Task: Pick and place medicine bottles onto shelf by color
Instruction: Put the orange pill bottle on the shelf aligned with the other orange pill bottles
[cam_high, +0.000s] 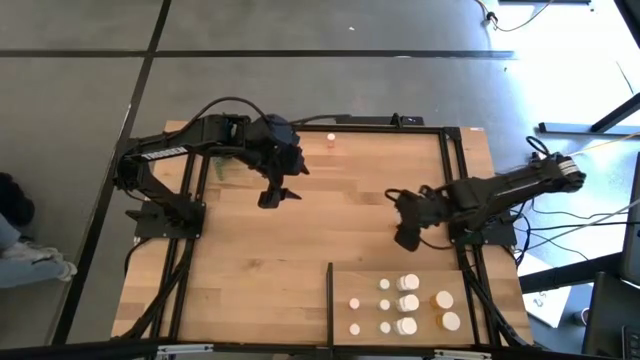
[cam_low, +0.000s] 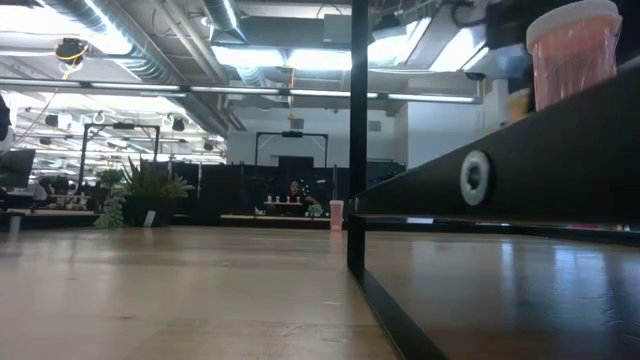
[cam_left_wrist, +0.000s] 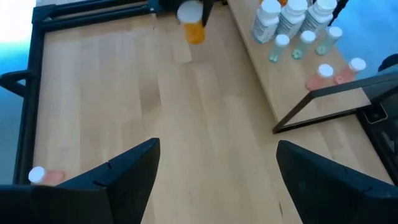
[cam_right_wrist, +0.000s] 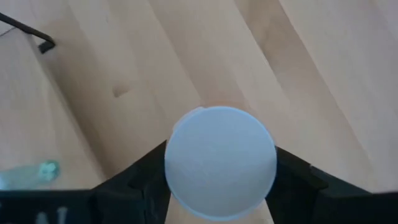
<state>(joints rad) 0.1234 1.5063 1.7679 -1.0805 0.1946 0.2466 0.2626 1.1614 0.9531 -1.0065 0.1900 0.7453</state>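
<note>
My right gripper (cam_high: 408, 238) is shut on a white-capped orange bottle (cam_left_wrist: 193, 25) above the table's right middle. In the right wrist view the bottle's cap (cam_right_wrist: 221, 162) fills the gap between the fingers. My left gripper (cam_high: 277, 196) hangs open and holds nothing over the far middle of the table. The shelf (cam_high: 365, 270), a light-wood panel with a black strip, lies at the near right. On it stand several white, greenish and orange bottles (cam_high: 408, 302). One small pinkish bottle (cam_high: 330, 138) stands alone near the far edge. My right gripper pinches the bottle between its two fingers, one at each side of the cap (cam_right_wrist: 177, 158). The fingers come from above, pointing steeply down. The bottle stands upright in the hold, cap up, and looks lifted clear of the table. The cap hides the body.
The shelf's black strip (cam_low: 520, 170) stands up as a low wall along the shelf's left side. The table's black frame (cam_left_wrist: 28, 81) runs along its edges. Bare wood lies between the two grippers and at the near left. A pale greenish bottle (cam_right_wrist: 34, 174) shows in the right wrist view.
</note>
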